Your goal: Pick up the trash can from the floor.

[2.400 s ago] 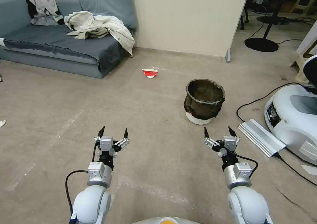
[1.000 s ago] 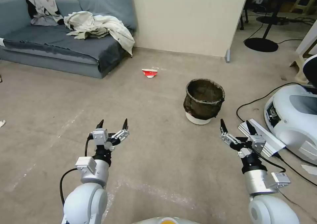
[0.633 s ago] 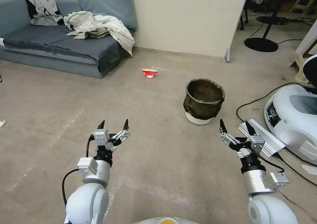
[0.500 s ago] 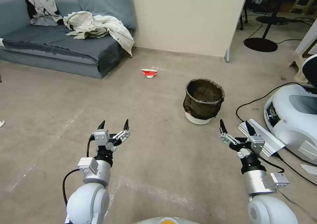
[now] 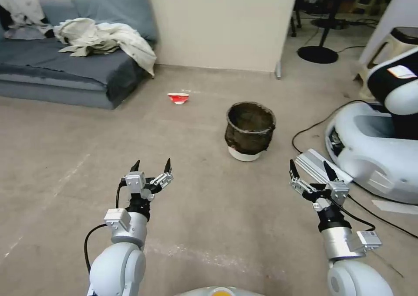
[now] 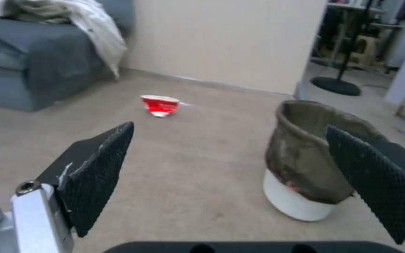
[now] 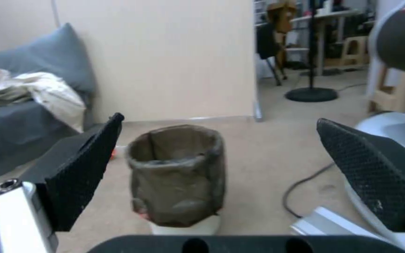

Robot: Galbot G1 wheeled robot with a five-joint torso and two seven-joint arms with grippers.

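The grey fabric sofa (image 5: 52,73) is running off the upper left of the frame. The white rounded robot base (image 5: 374,156) is getting cut at the right edge. The small round dark brown trash can's (image 5: 250,131) inside is lying hidden in shadow.

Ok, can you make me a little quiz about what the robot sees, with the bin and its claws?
1. True or false: the trash can stands upright on the floor.
2. Which claw is nearer the trash can: A) left claw B) right claw?
3. Fill in: the small red cup lies between the trash can and the ____.

Key:
1. True. It stands on its white base, with neither claw touching it.
2. B. Both claws are open and hover short of it, but the right one is closer.
3. Sofa, the grey one with crumpled cloth on it.
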